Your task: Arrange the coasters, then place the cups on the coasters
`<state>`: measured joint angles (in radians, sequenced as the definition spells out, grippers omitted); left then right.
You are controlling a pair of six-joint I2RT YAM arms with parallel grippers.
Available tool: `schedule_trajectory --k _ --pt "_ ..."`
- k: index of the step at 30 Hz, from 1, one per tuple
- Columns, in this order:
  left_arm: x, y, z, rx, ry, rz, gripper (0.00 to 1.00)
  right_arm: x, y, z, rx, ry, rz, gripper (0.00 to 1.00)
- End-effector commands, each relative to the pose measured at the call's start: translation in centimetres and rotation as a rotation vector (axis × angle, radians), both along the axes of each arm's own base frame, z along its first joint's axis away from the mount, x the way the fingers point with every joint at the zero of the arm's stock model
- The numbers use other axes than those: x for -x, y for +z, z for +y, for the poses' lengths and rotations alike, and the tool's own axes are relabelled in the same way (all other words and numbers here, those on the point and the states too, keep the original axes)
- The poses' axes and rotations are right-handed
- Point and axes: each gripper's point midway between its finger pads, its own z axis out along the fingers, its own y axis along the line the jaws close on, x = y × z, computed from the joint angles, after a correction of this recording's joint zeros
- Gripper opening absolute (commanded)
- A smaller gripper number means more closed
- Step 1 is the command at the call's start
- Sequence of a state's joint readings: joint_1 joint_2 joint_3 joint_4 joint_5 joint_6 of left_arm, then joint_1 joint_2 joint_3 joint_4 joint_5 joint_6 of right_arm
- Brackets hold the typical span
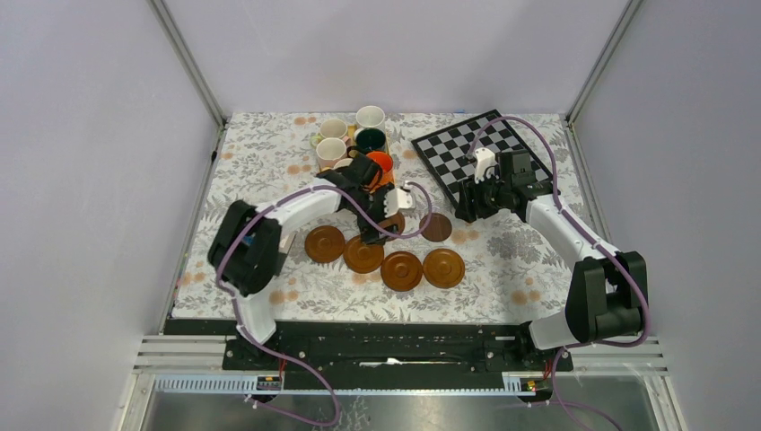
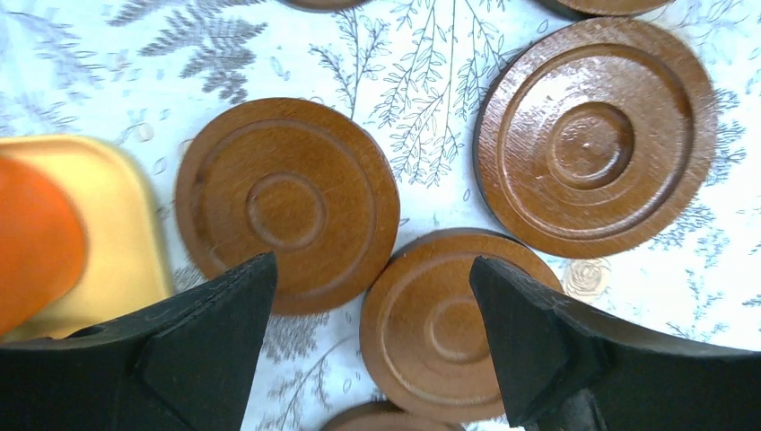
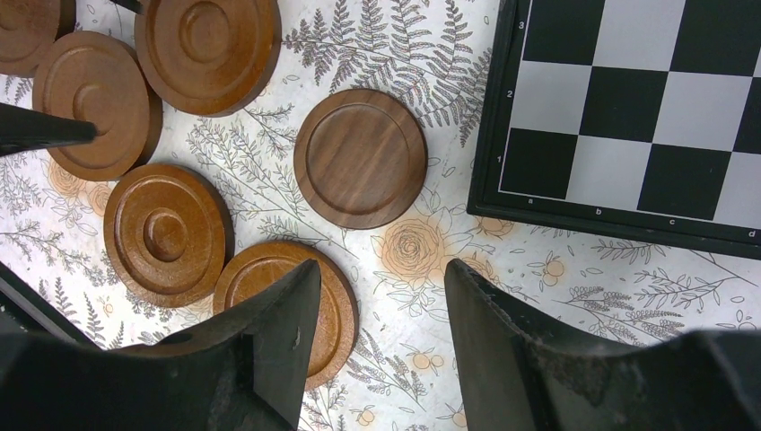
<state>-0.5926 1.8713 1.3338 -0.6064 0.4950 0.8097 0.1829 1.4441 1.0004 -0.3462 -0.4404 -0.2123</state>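
Observation:
Several brown coasters [image 1: 401, 270] lie in a loose row across the middle of the cloth, the darker one [image 1: 436, 227] to the right of them. My left gripper [image 1: 375, 233] hovers open over them. In the left wrist view its gripper [image 2: 372, 269] has nothing between the jaws, with one coaster [image 2: 449, 323] below the gap and two others [image 2: 287, 202] [image 2: 597, 135] beyond. The cups [image 1: 370, 139] cluster at the back, and the orange cup [image 2: 31, 233] is at their front right. My right gripper [image 3: 381, 269] is open over bare cloth, near the dark coaster [image 3: 361, 157] and a rimmed coaster [image 3: 247, 274].
A chessboard [image 1: 467, 148] lies at the back right, and its corner [image 3: 628, 117] sits just beyond my right gripper. The yellow tray [image 2: 117, 224] lies under the cups. The floral cloth [image 1: 520, 260] covers the table, with metal frame posts at its back corners.

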Motion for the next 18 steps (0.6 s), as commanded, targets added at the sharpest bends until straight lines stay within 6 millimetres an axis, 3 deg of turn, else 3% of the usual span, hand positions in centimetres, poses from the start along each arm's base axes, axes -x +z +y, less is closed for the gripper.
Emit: schedule_trajectory --k 1,6,18 --pt "-1.1 4.6 0.8 0.059 0.090 -0.138 0.88 -0.2 1.7 0.4 -0.034 0.020 -0.059 0.60" --pt "-1.0 2.6 3.5 -0.001 0.167 -0.135 0.89 -0.1 1.9 0.5 -0.044 0.024 -0.061 0.60" --pt "-2.5 -1.0 4.9 -0.046 0.181 -0.122 0.87 0.0 1.9 0.4 -0.038 0.016 -0.058 0.59"
